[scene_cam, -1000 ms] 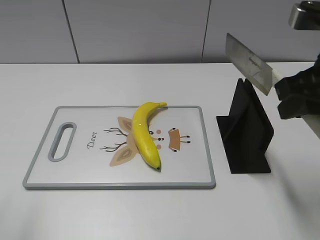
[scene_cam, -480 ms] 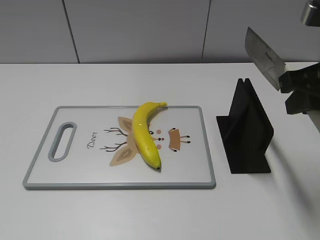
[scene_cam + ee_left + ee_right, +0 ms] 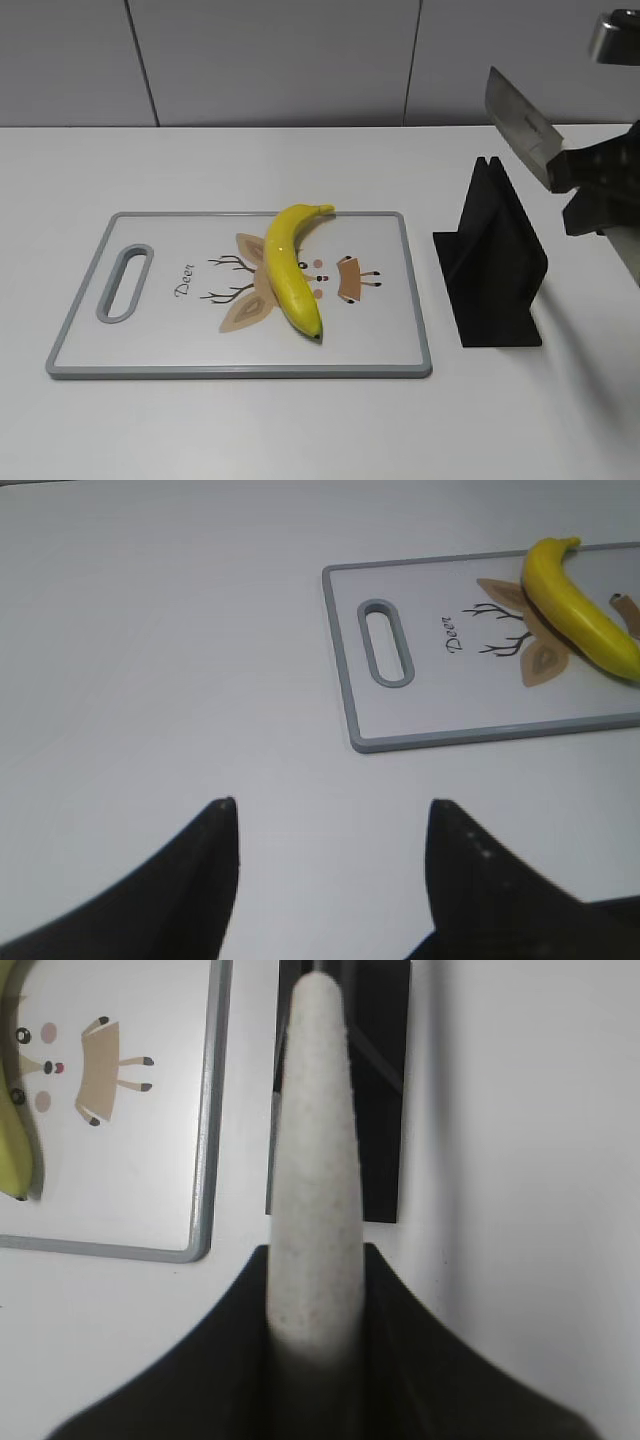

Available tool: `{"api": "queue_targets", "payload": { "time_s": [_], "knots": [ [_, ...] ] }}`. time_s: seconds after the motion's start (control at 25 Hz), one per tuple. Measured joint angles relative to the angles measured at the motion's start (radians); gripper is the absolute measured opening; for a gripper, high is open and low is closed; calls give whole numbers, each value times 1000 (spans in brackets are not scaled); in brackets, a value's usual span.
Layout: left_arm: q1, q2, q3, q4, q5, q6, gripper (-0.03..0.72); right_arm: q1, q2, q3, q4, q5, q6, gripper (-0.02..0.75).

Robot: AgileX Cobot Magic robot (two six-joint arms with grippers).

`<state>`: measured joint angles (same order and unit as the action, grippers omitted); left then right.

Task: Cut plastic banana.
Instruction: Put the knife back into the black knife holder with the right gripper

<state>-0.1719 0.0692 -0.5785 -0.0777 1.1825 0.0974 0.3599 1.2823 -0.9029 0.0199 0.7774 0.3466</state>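
The right gripper grips the cleaver above the knife stand; next, carry it over the plastic banana. The left gripper is open, idle.

Glossy plastic banana; brushed metal knife blade; matt black stand.

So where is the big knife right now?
The knife is up in the air on the right of the exterior view, held by the right claw, just above the black stand and away from the banana.
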Motion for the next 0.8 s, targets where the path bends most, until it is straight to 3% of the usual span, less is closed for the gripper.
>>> {"api": "queue_targets", "payload": {
  "time_s": [0.4, 0.8],
  "knots": [
    [0, -74, 42, -9, 21, -2, 573, 0, 1, 88, 14, -51, 2, 179],
    [0, -74, 85, -15, -86, -3, 553, 0, 1, 123, 50, -125, 4, 179]
  ]
}}
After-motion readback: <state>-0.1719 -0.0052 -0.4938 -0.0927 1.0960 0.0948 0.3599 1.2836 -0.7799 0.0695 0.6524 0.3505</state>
